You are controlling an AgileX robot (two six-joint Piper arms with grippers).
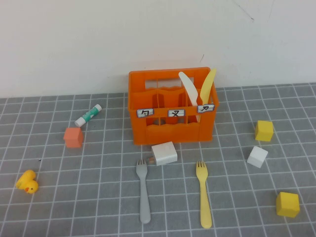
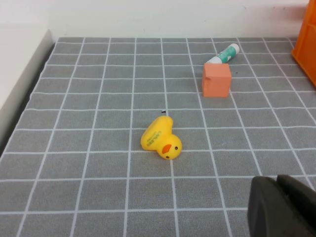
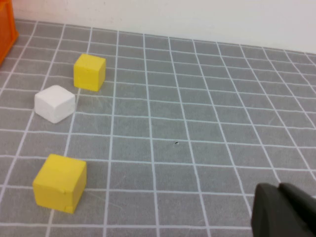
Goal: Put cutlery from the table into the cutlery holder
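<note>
Presently: small grey plastic fork (image 1: 143, 191) and pale yellow plastic fork (image 1: 203, 195) lie flat near the grey tiled table's (image 1: 98, 197) front edge, tines toward the orange three-compartment plastic crate (image 1: 170, 106), handy for pickup. Left gripper (image 2: 284, 205) and right gripper (image 3: 284, 210): closed, empty, parked at opposite sides.

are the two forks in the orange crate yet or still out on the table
Out. The grey fork and pale yellow fork lie flat on the table in front of the orange crate, which holds only two knives.
</note>
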